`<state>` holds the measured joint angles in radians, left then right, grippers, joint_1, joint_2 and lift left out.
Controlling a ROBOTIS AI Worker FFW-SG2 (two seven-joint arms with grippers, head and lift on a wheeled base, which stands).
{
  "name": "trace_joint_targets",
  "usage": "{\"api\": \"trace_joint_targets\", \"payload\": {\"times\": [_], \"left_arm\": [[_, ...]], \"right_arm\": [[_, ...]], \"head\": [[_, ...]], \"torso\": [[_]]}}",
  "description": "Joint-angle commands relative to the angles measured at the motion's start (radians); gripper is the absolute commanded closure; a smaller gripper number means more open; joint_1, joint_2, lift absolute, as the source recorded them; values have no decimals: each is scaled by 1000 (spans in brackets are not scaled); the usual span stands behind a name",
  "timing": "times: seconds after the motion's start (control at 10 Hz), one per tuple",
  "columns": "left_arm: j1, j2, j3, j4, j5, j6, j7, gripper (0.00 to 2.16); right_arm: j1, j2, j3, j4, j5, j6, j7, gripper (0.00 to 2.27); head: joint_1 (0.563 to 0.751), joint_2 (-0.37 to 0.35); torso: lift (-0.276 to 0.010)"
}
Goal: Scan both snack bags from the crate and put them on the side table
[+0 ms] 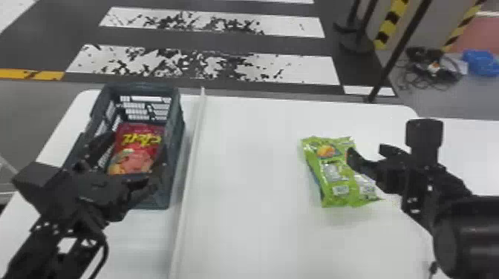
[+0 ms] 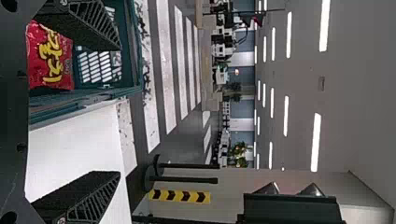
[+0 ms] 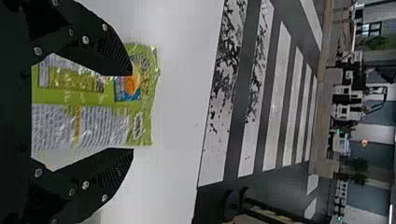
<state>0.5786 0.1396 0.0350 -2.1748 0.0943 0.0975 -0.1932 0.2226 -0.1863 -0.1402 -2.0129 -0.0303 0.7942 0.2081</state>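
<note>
Teal crate (image 1: 176,148), red snack bag (image 1: 134,159) inside (left pincer (image 1: 135,147) agape, right pincer (image 1: 365,149) likewise).

Passage lies between the green bag (image 1: 332,176) and the crate (image 1: 177,144), whose walls block.

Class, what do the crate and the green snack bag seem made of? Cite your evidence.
The crate looks like rigid, fairly matte plastic, judging by its slotted, lattice walls. The green snack bag seems to be glossy printed film, perhaps foil-lined, going by its glints and wrinkles.
</note>
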Motion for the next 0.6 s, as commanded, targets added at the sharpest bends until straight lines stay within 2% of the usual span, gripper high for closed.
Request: {"api": "trace_joint_targets", "payload": {"times": [0.0,0.2,0.5], "left_arm": [[-2,0,-1,4,1,0,0,39],[-6,-2,-1,13,1,-9,0,39],[-6,0,-1,16,2,-12,0,39]], "right_arm": [[30,-9,-91,-1,-2,27,-1,33],[38,-41,-142,60,-3,24,-1,36],[-32,-101,-154,244,-11,-28,5,43]], "head": [[695,-129],[695,-199],[695,-286]], "torso": [[-87],[-87],[-87]]}}
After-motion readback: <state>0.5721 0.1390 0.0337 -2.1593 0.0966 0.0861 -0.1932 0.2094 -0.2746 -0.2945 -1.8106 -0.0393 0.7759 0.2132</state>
